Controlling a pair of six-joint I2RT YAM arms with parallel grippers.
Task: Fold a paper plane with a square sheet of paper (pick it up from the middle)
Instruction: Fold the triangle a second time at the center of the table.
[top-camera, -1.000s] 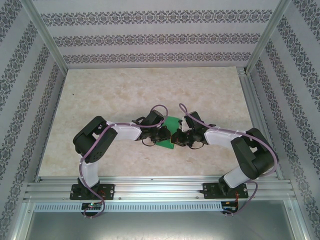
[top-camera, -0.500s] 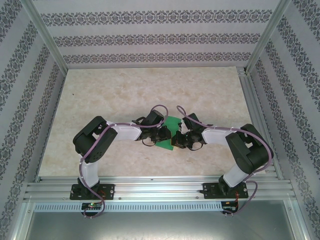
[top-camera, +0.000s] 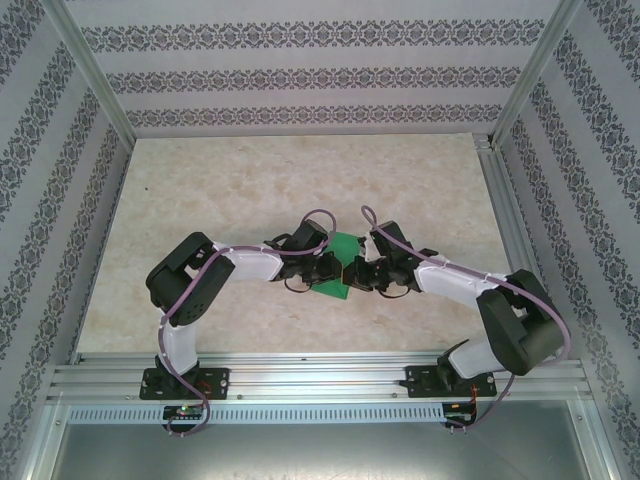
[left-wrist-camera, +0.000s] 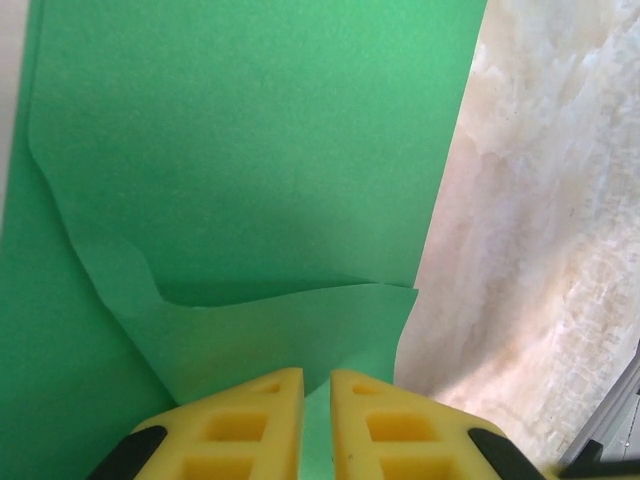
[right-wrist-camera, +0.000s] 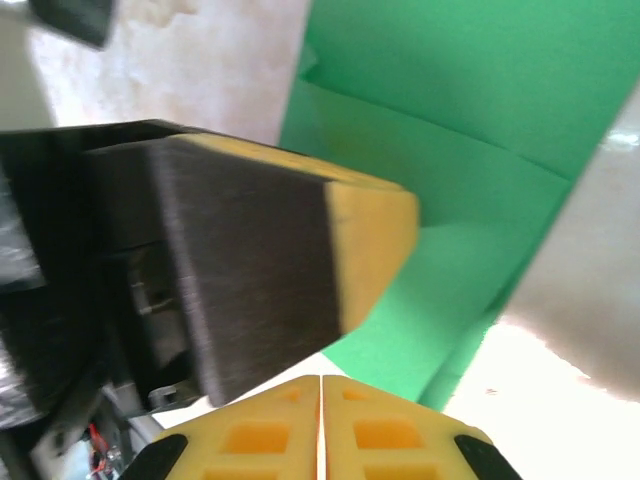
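The square sheet of paper (top-camera: 345, 248) is bright green and lies mid-table, folded into overlapping layers with a curled flap (left-wrist-camera: 290, 330). My left gripper (top-camera: 333, 272) comes in from the left and is slightly open over the paper; green paper shows in the thin gap between its yellow fingers (left-wrist-camera: 250, 420). My right gripper (top-camera: 356, 274) faces it from the right, its jaws pressed together with nothing between them. In the right wrist view the right gripper (right-wrist-camera: 320, 385) sits just short of the green paper (right-wrist-camera: 450, 130), close beside the left gripper's dark-faced finger (right-wrist-camera: 260, 270).
A beige marbled tabletop (top-camera: 300, 180) lies inside patterned walls, with aluminium posts at the corners. A metal rail (top-camera: 320, 378) runs along the near edge by the arm bases. Open table spreads behind and to both sides of the paper.
The right arm's elbow has swung outward to the right and lower in the view, while its gripper stays by the paper. The left arm has not moved.
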